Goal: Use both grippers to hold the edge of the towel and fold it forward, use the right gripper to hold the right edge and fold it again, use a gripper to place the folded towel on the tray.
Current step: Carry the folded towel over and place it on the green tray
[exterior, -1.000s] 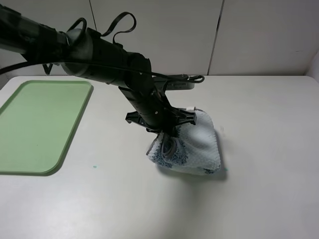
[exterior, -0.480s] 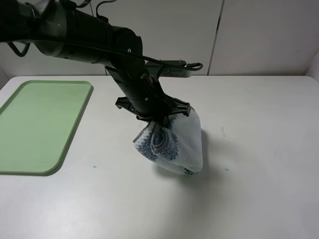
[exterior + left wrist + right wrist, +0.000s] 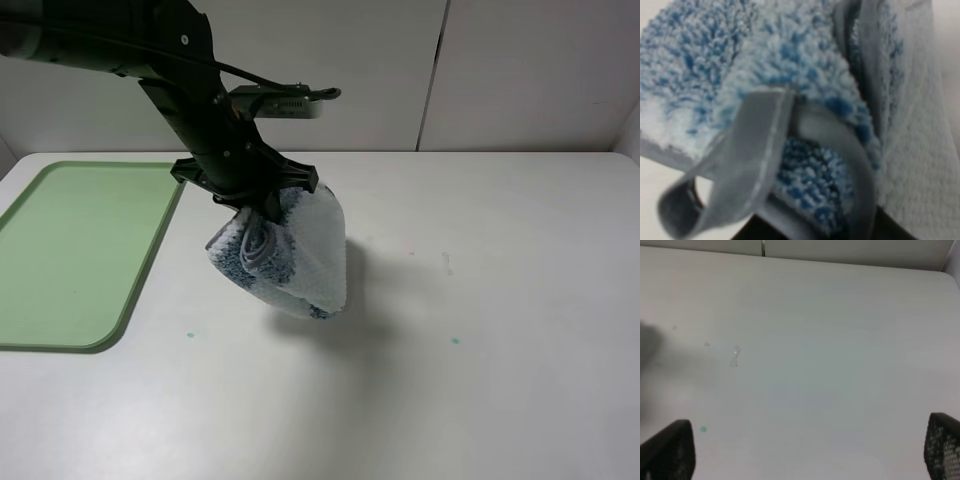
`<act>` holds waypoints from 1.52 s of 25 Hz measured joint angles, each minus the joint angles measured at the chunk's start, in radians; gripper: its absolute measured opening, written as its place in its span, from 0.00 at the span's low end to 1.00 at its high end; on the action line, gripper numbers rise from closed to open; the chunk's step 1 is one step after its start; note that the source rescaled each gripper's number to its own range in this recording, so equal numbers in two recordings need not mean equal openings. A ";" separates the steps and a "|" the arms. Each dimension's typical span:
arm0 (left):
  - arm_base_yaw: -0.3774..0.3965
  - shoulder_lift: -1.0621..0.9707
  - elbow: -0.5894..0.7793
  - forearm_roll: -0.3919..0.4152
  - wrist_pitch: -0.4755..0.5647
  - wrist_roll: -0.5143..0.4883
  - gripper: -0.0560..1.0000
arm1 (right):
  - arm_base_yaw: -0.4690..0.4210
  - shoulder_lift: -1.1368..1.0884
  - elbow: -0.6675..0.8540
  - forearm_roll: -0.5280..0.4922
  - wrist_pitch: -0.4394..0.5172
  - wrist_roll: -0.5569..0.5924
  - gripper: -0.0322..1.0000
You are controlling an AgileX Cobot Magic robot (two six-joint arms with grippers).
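Note:
The folded towel [image 3: 290,255] hangs bunched in the air from my left gripper [image 3: 262,205], which is shut on its upper part, a little right of the tray [image 3: 70,250]. The tray is light green and lies flat at the left of the table. In the left wrist view the towel [image 3: 790,65] fills the frame, with its grey hem and loop [image 3: 740,160] close to the camera. My right gripper [image 3: 805,450] is open, its two black fingertips [image 3: 670,450] wide apart over bare table. The right arm is out of the exterior high view.
The white table [image 3: 480,300] carries small green specks [image 3: 455,341]. A white panelled wall runs behind the table. The left arm [image 3: 130,40] reaches in from the upper left above the tray's far corner.
My left gripper has lifted the folded towel off the table and carried it left toward the tray. The towel now hangs free.

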 joint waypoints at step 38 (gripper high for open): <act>0.660 -0.093 0.109 0.066 -0.027 0.361 0.21 | 0.000 0.000 0.000 0.000 0.000 0.000 1.00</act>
